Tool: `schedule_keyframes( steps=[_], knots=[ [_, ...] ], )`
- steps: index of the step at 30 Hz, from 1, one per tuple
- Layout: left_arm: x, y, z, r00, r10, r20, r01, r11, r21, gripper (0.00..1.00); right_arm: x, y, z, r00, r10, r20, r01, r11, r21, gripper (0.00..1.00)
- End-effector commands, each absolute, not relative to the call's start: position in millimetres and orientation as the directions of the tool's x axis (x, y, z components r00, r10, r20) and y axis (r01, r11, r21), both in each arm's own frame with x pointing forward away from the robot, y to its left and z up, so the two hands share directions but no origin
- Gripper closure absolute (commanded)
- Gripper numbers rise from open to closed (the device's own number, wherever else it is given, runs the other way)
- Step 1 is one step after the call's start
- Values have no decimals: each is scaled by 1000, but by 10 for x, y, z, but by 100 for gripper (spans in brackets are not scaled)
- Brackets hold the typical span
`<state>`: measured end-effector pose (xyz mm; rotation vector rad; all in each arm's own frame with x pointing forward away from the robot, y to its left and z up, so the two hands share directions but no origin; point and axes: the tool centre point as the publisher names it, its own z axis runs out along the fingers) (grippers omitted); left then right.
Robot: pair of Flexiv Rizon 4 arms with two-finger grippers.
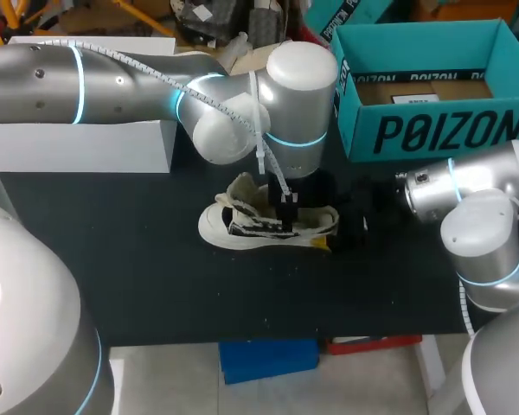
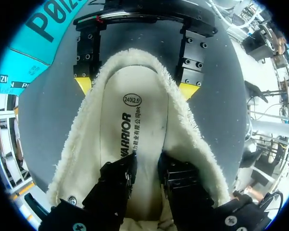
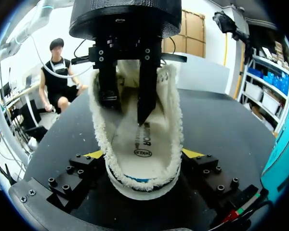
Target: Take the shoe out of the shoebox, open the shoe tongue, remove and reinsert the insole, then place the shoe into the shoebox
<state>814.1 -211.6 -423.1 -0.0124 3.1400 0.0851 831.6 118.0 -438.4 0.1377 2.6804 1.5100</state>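
I am bracing the shoe (image 1: 242,226) on the table (image 1: 112,259), near the open shoebox (image 1: 432,130). My right gripper (image 3: 143,154) is clamping its yellow tips on both sides of the fleece-lined heel end, I judge so that the shoe is not sliding while my left gripper (image 2: 147,167) is reaching down into the opening onto the insole (image 2: 135,115). That gripper's tips are hiding inside the lining, so I cannot tell whether it is pinching the insole or only resting there, and from above the tongue is showing beside the left gripper.
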Motion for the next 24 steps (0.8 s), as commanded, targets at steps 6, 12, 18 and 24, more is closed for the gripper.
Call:
schedule_keyframes(
  steps=[6,12,18,24],
  knots=[
    [8089,-2052,-4568,-977,-18,-211,-37,995,89,68,8331,1183,-4373,-994,111,-9,50,516,855,100],
    [8275,-1982,-4627,-941,-73,-330,-95,994,50,72,8331,1183,-4373,-994,111,-9,50,516,855,100],
    [8449,-1943,-4657,-897,-81,-434,-97,995,15,70,8331,1183,-4373,-994,111,-9,50,516,855,100],
    [8602,-1931,-4610,-852,-106,-512,-99,994,-42,72,8331,1183,-4373,-994,111,-9,50,516,855,100]
  ],
)
